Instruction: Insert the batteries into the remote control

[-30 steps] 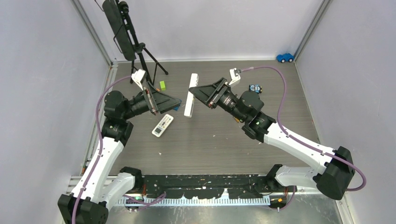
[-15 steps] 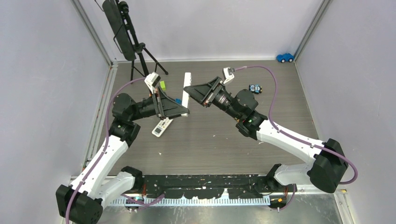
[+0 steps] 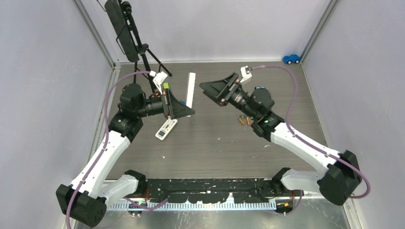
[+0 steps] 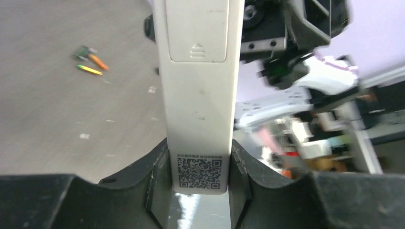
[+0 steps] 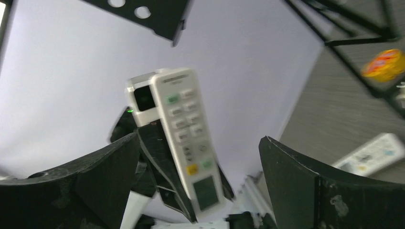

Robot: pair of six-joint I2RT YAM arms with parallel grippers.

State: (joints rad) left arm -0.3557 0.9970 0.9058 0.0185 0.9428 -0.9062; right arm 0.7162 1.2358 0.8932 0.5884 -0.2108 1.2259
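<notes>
Left fingers (image 4: 157, 186) clamped; right fingers (image 5: 291, 181) spread

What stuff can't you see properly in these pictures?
- Inside the white remote: in the left wrist view, its closed battery cover hides what is inside.
- The remote's far end: in the same view, it is cut off by the top edge.
- The loose batteries: too small to count in the top view, and blurred in the left wrist view.

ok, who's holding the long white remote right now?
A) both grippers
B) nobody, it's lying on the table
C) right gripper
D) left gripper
D: in the left wrist view the left gripper is clamped on the long white remote at its QR-code end, while the right gripper is open and apart from it.
</notes>
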